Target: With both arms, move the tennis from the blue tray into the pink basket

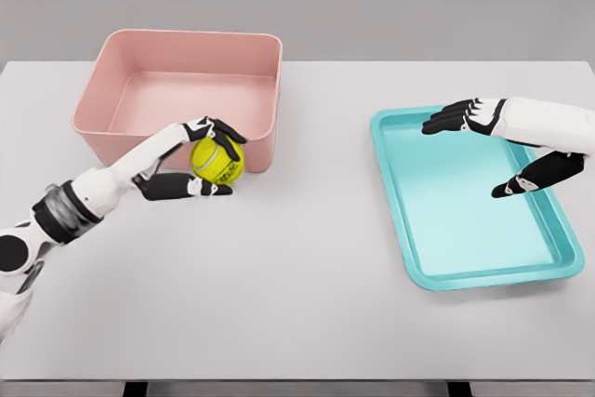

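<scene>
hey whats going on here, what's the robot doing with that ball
The left robot hand is holding a yellow tennis ball just in front of the pink basket, near its front wall; the ball is not inside yet. The basket looks empty. The right robot hand hovers open over the blue tray, which has nothing on it. So the ball has left the tray and only the drop into the basket remains.

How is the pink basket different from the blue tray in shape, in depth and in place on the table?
The pink basket is deep, with tall walls; the blue tray is flat, with only a low rim. The pink basket stands at the far left of the table, the blue tray at the right. The left hand holds the tennis ball in front of the basket's wall; the right hand hangs open over the tray. Both containers show nothing inside.
</scene>
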